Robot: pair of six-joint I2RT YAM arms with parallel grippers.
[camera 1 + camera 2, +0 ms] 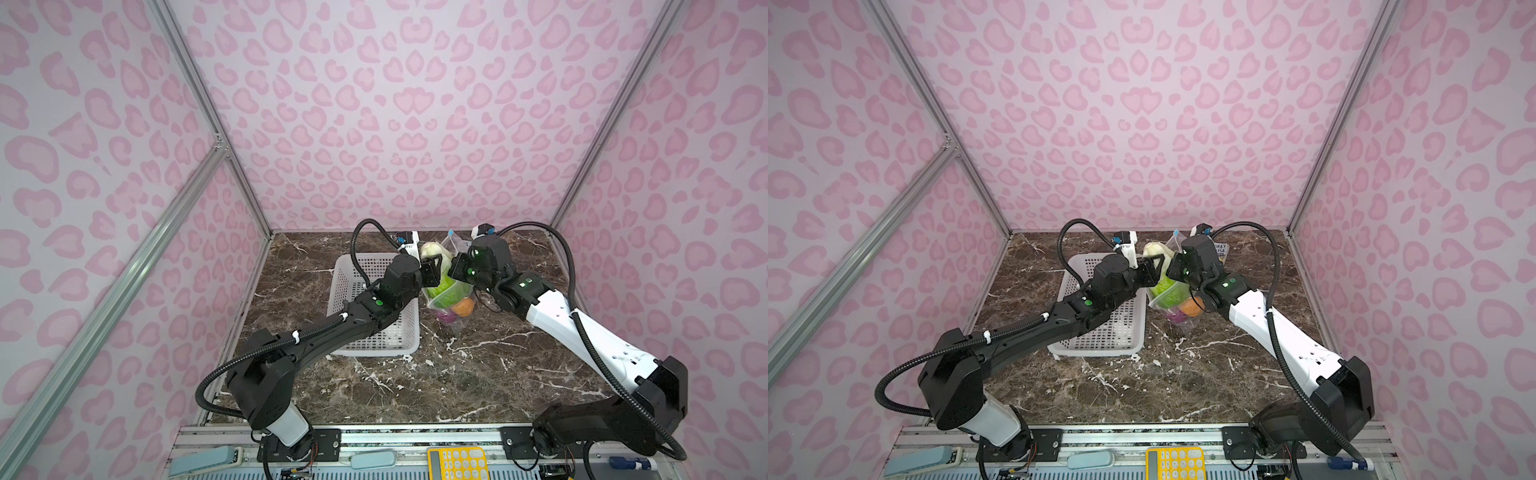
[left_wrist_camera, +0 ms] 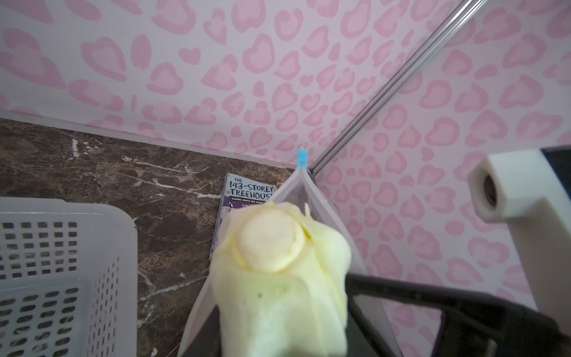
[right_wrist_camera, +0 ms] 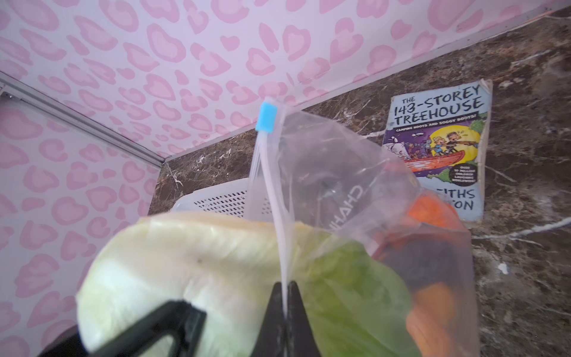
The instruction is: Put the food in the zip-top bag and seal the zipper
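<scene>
The zip-top bag [image 1: 453, 320] [image 1: 1183, 326] hangs above the marble table, right of the basket. Inside it show an orange piece [image 1: 463, 307] [image 3: 432, 210] and a purple piece [image 1: 446, 319]. The green-and-white cabbage [image 1: 434, 252] [image 2: 278, 278] [image 3: 185, 262] sits in the bag's mouth, leafy end inside, pale stem end sticking out. My left gripper [image 1: 432, 270] [image 2: 284, 324] is shut on the cabbage. My right gripper [image 1: 454, 270] [image 3: 285, 296] is shut on the zipper [image 3: 272, 191] strip at the mouth edge. The blue slider [image 3: 266, 119] [image 2: 302, 157] sits at the strip's far end.
A white perforated basket [image 1: 374, 351] [image 1: 1096, 351] [image 2: 61, 262] stands left of the bag, under my left arm. A paperback book [image 3: 441, 139] [image 2: 247, 191] lies on the table behind the bag near the back wall. A yellow calculator [image 1: 457, 463] sits on the front rail.
</scene>
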